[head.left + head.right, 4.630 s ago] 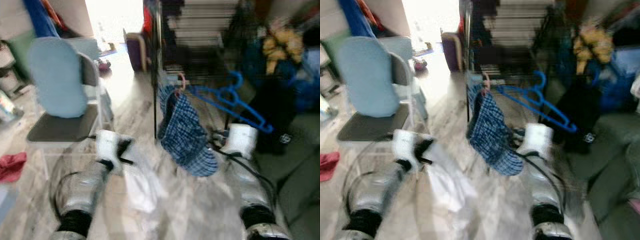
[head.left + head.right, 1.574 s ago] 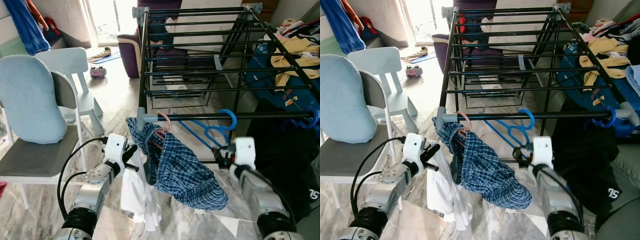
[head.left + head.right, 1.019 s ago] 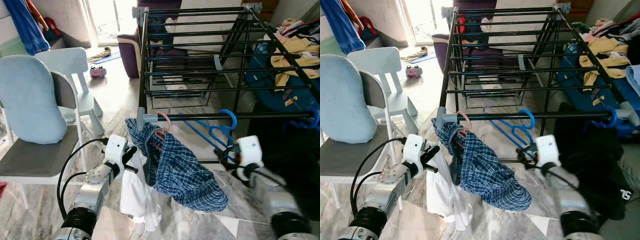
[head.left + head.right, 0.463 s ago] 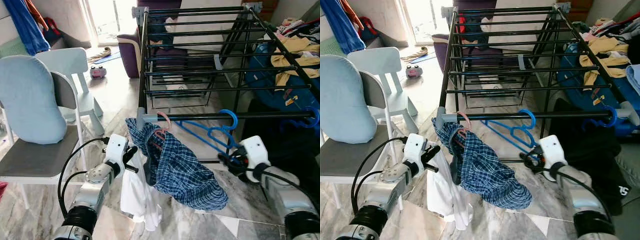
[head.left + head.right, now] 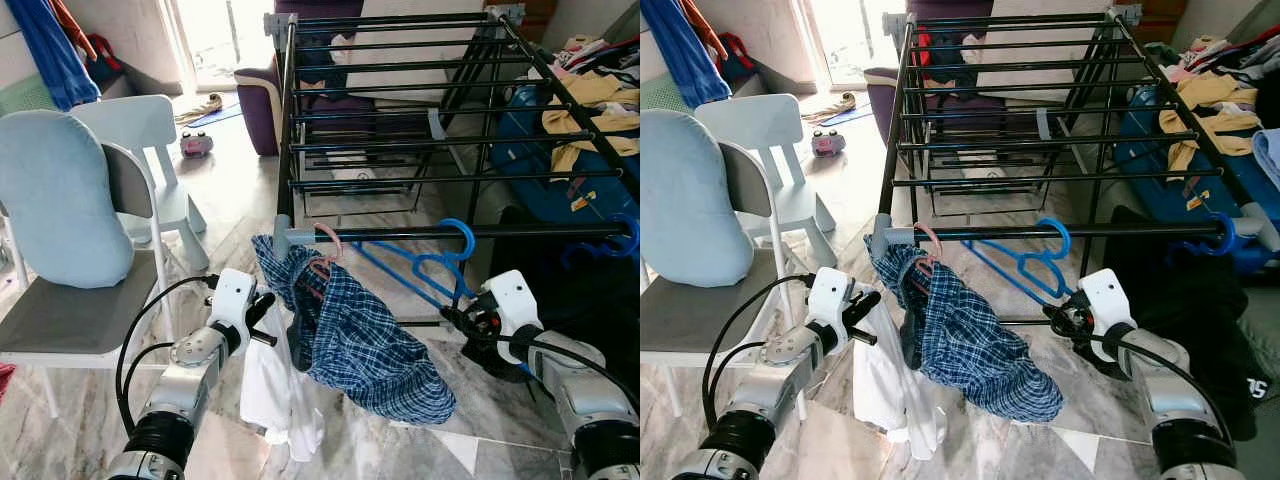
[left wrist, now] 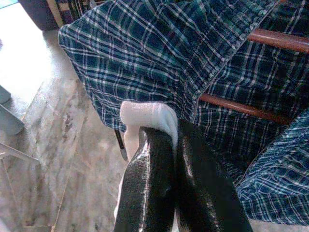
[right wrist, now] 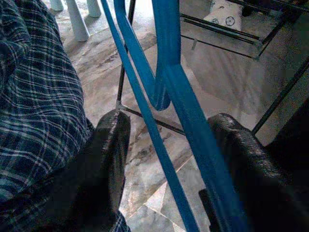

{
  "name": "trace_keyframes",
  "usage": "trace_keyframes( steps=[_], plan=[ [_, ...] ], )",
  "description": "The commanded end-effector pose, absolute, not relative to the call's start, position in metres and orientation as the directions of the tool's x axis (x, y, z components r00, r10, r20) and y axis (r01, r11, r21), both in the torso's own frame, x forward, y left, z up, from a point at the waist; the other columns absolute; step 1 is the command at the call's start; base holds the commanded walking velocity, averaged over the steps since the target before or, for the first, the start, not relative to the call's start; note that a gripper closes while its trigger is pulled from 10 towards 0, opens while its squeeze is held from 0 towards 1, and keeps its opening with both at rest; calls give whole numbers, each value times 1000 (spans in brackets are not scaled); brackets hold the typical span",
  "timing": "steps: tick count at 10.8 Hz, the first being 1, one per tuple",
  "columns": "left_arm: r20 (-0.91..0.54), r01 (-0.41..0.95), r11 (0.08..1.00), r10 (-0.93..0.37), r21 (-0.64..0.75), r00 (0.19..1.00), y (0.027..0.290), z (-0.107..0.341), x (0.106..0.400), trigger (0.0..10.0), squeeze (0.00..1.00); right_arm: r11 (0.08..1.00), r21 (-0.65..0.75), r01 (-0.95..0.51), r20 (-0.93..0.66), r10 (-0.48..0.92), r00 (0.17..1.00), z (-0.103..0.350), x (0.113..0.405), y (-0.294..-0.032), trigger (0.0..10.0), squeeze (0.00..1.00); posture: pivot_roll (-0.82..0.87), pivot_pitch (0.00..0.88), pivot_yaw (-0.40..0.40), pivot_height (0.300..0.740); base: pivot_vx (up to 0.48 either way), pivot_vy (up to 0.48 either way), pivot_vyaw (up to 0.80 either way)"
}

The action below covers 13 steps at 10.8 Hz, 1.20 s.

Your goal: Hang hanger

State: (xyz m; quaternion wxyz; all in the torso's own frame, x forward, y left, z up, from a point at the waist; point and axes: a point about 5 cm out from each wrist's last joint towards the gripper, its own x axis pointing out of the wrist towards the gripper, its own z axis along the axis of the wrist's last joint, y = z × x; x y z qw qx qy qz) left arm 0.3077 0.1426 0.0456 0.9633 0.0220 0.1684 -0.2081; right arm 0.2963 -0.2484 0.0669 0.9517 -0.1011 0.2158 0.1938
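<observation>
A blue hanger (image 5: 440, 262) hangs by its hook on the front rail (image 5: 400, 233) of the black drying rack. My right gripper (image 5: 462, 322) is low beside it and open. In the right wrist view the hanger's blue bars (image 7: 178, 96) run between the two spread fingers (image 7: 104, 159), and I cannot tell whether they touch. A plaid shirt (image 5: 350, 330) on a pink-hooked hanger (image 5: 325, 240) hangs from the rail's left end. My left gripper (image 5: 262, 318) is shut on a white garment (image 5: 275, 385) that droops toward the floor, with its fold pinched at the fingertips (image 6: 149, 140).
A grey chair with a pale blue cushion (image 5: 60, 210) stands at my left, a small light-blue chair (image 5: 150, 130) behind it. Blue bags and piled clothes (image 5: 570, 150) crowd the rack's right side, with a black garment (image 5: 590, 290) below. Marble floor lies under the rack.
The blue hanger, already hooked there 4.6 s ago, still hangs on the front rail. My right gripper has shifted right and lower along it. The left arm has stayed put.
</observation>
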Motion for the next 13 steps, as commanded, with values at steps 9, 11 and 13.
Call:
trace_keyframes(
  steps=[9,11,13],
  plan=[
    [-335,430,903,-406,-2,850,142,50,313,10000,0,903,-20,-428,-431,379,819,73,299,-242,0,0,-149,0,55,740,0,0,0],
    [-337,432,902,-407,-2,849,142,50,313,10000,0,904,-20,-426,-444,374,814,71,298,-241,1765,0,-151,0,53,740,0,0,0],
    [-340,433,901,-408,-1,848,141,49,313,10000,0,903,-20,-429,-457,373,807,67,295,-236,10000,1000,-150,0,52,740,0,0,0]
  ],
)
